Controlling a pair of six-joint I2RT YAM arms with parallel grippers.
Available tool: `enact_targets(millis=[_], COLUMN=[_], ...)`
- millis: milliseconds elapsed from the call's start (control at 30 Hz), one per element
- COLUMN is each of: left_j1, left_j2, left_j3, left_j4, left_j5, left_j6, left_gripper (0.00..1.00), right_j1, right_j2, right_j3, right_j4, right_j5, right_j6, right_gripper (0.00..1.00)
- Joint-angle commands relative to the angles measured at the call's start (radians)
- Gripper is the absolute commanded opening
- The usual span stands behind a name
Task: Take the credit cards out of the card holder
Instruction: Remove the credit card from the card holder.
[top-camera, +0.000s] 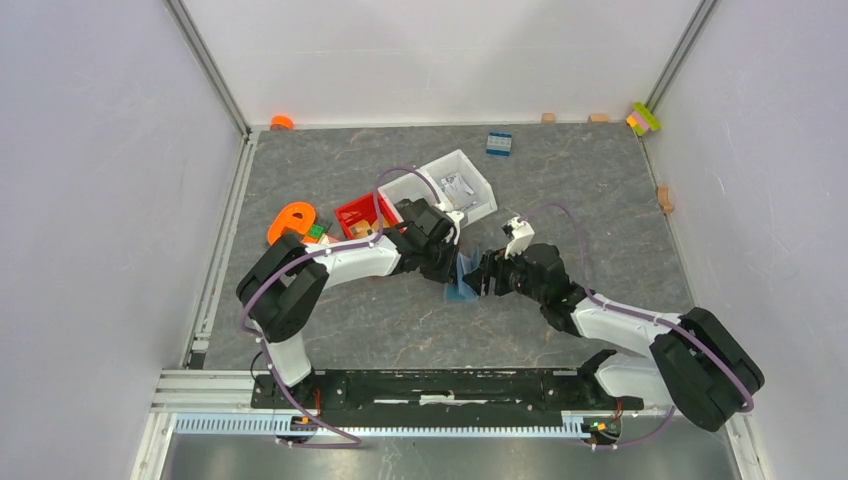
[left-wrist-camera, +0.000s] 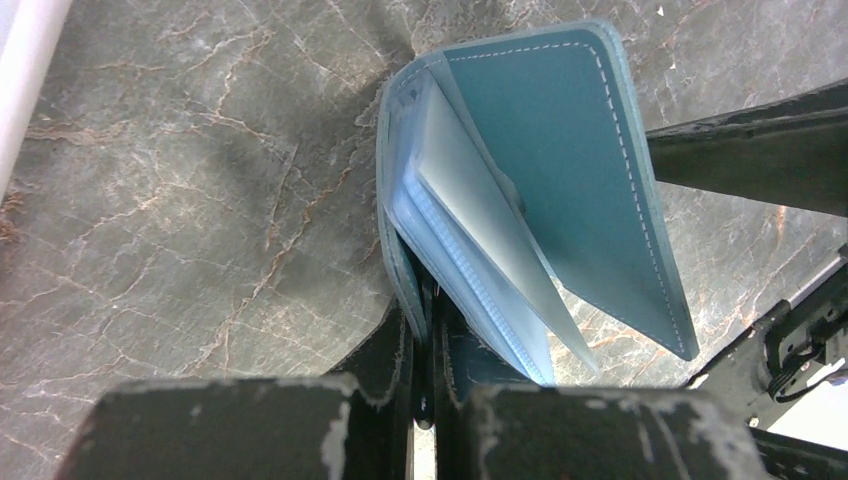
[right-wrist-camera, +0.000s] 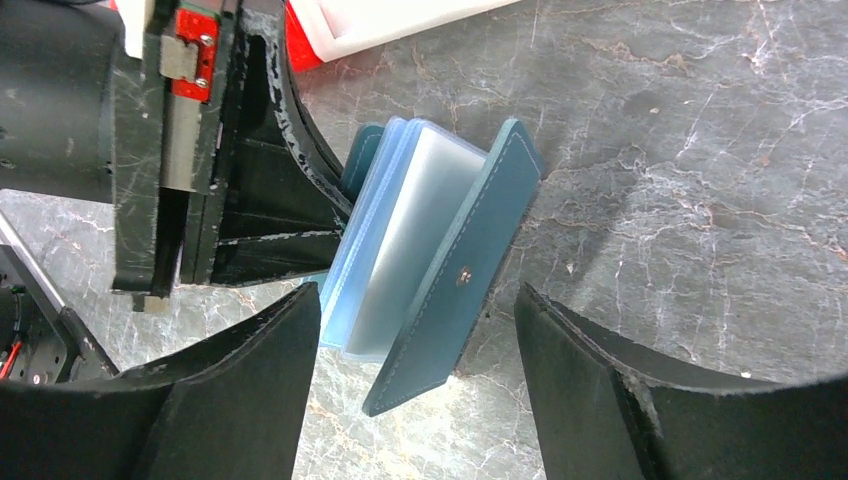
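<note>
Pinches one cover of the card holder (left-wrist-camera: 560, 170) in the left gripper (left-wrist-camera: 425, 335), from the 9 o'clock side. Fingers drawn almost together, the teal cover trapped between them close to the spine. Stands the card holder on edge just 6 o'clock of the centre of the table (top-camera: 580, 200), fanned open. Cannot tell whether its lower edge touches the marbled top.

Spreads the right gripper (right-wrist-camera: 415, 300) wide from the 3 o'clock side, with nothing in its grasp. One finger on each side of the free cover, which tilts away from the rest. Stitched border and a small snap stud on that cover.

Shows pale frosted sleeves (left-wrist-camera: 470, 230) stacked between the two covers. Cannot tell through them whether any credit cards are inside.

Finds two white bins (top-camera: 440, 160) side by side at 12 o'clock of the card holder, the 3 o'clock one holding small grey-silver pieces. Finds a red bin (top-camera: 350, 207) at 10 o'clock, its contents largely hidden by the left arm. Beside it, toward 9 o'clock, an orange object (top-camera: 290, 220). Far off at 12 o'clock, near the back wall, a blue studded brick (top-camera: 499, 143).
</note>
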Motion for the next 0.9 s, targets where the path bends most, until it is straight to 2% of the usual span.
enact_targets(millis=[0,267,500,600,733,867], left_j1=[-0.005,-0.006,-0.006,-0.005,-0.005,-0.005], left_j2=[-0.028,-0.036,-0.047,-0.055,-0.06,-0.056], left_j3=[0.005,0.003,0.0,0.002,0.002,0.005], left_j4=[0.03,0.03,0.026,0.017,0.006,0.0], left_j5=[0.042,0.054,0.051,0.039,0.021,0.015], left_j6=[0.052,0.047,0.045,0.045,0.048,0.048], left_gripper=[0.02,0.02,0.02,0.02,0.02,0.02], right_j1=[0.004,0.016,0.023,0.023,0.023,0.022], right_j2=[0.039,0.093,0.111,0.114,0.11,0.119], right_j3=[0.046,0.072,0.1,0.111,0.112,0.123], right_j4=[0.031,0.032,-0.024,-0.057,-0.067,-0.084], right_j5=[-0.035,-0.092,-0.049,-0.011,0.016,0.03], right_j6=[-0.012,-0.018,-0.033,-0.036,-0.037,-0.036], right_gripper=[0.76,0.78,0.79,0.72,0.56,0.45])
